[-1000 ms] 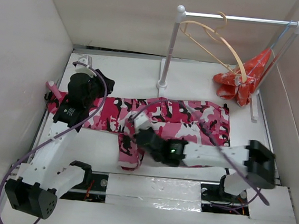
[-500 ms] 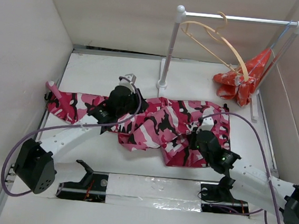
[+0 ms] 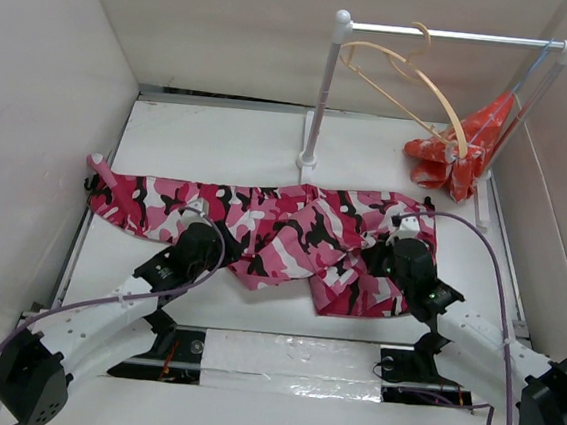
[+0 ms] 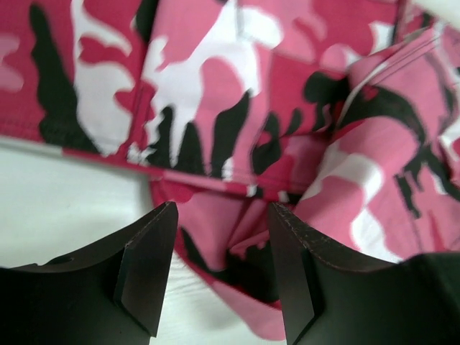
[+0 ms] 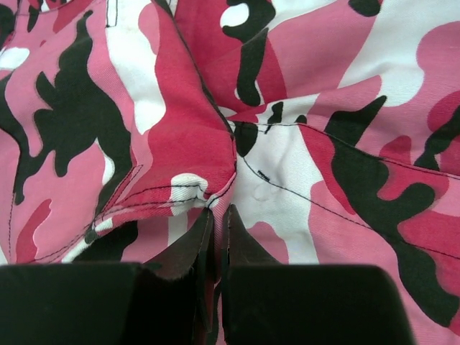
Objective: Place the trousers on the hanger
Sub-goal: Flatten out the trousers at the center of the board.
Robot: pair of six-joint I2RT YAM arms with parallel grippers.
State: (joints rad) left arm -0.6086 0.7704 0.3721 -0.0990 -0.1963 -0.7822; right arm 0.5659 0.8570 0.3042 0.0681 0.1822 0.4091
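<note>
Pinches pink, red, white and black camouflage cloth trousers in right gripper, frame's lower right. Holds left gripper spread, lower left.

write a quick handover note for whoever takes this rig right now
Left tool: open, empty, at the near edge of the trousers.
Right tool: shut, pinching a fold of the trousers.
Trousers lie across the table, bunched in the middle. The hanger hangs bare on the rail.
Done: cloth gripped, part of it pulled over to the right.
Left: lift the trousers and drape them over the hanger.
</note>
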